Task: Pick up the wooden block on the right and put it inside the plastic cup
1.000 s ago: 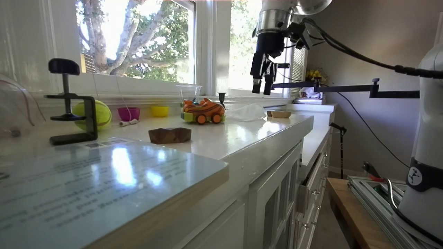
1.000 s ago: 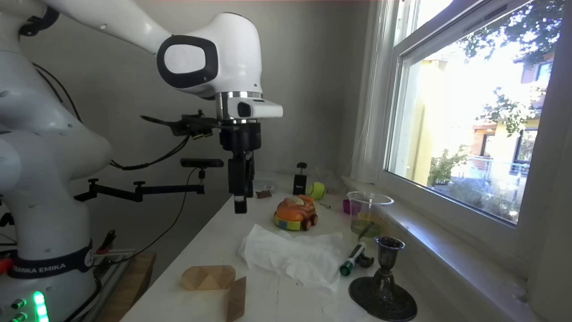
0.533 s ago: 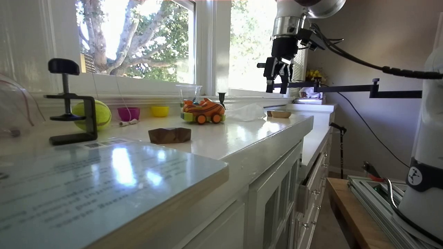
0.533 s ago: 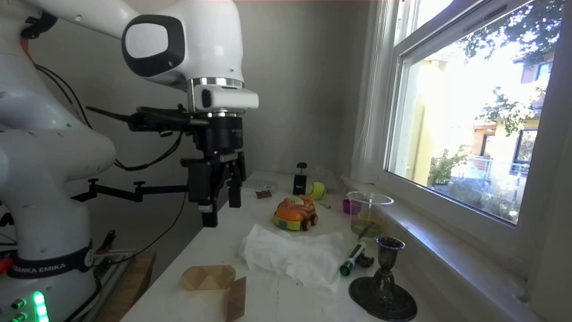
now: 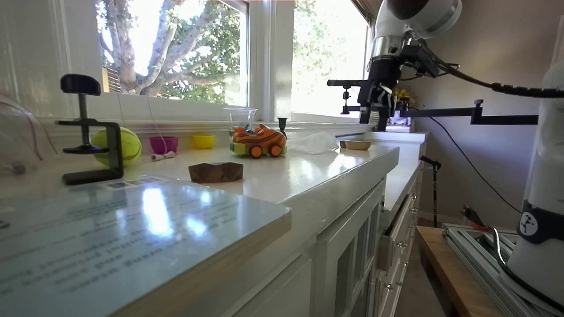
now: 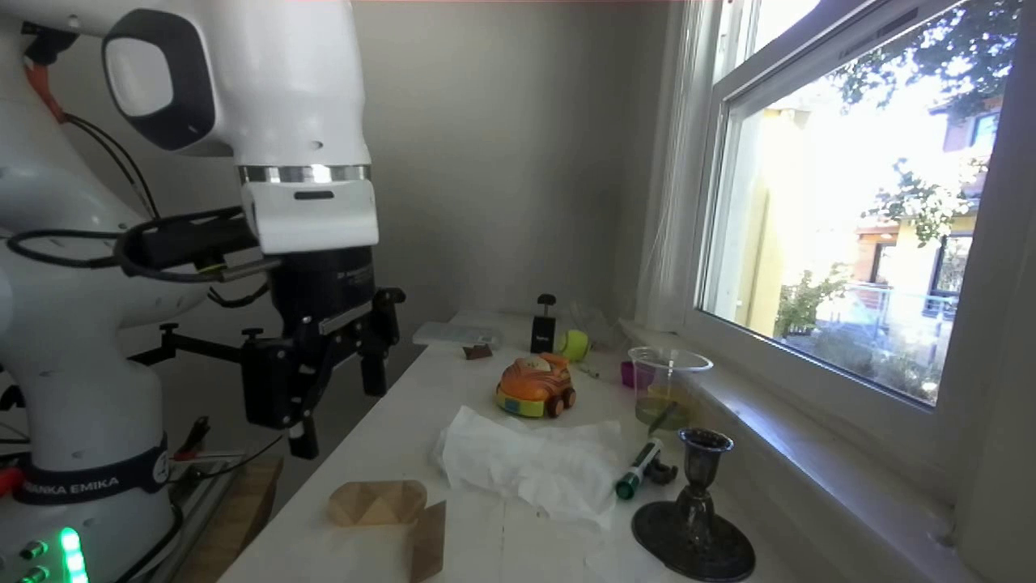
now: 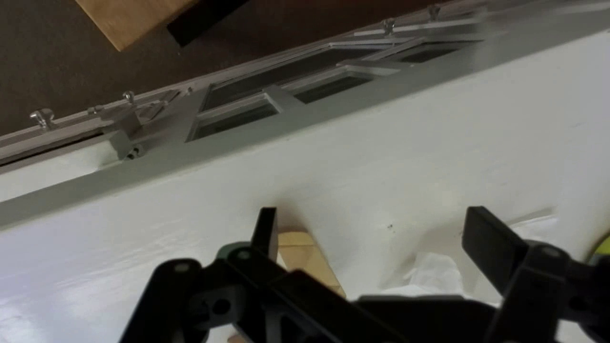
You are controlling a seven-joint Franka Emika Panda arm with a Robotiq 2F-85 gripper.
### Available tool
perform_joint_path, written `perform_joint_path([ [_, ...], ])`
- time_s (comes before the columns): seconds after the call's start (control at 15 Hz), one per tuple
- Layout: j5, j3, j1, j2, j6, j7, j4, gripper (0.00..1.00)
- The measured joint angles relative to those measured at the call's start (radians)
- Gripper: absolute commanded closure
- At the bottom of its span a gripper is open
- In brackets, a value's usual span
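The pale tan wooden block lies low on the white counter, near its front edge in an exterior view. It also shows small at the far end in an exterior view. In the wrist view the block is partly hidden behind the left finger. My gripper is open and empty, above the counter's edge and apart from the block; it also shows in an exterior view and the wrist view. The magenta plastic cup stands upright by the window; a clear cup partly hides it in an exterior view.
A brown piece touches the block's side. White crumpled paper, an orange toy car, a clear cup, a marker and a dark candlestick stand nearby. A brown flat piece and black clamp lie farther off.
My gripper has moved away from the toy car's side toward the end where the pale block lies, turned about its axis and come lower. The objects on the counter have not moved.
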State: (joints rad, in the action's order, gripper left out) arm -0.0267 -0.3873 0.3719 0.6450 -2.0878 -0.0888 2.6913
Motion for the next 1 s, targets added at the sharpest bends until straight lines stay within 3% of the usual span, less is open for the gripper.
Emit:
perform_joint_path([
  [0.33, 0.004, 0.001, -0.044, -0.011, 0.1, -0.145, -0.054, 0.0],
  [0.67, 0.003, 0.007, -0.046, -0.013, 0.094, -0.144, -0.052, 0.0],
  [1.0, -0.105, 0.007, -0.044, -0.022, 0.05, -0.211, -0.053, 0.0],
])
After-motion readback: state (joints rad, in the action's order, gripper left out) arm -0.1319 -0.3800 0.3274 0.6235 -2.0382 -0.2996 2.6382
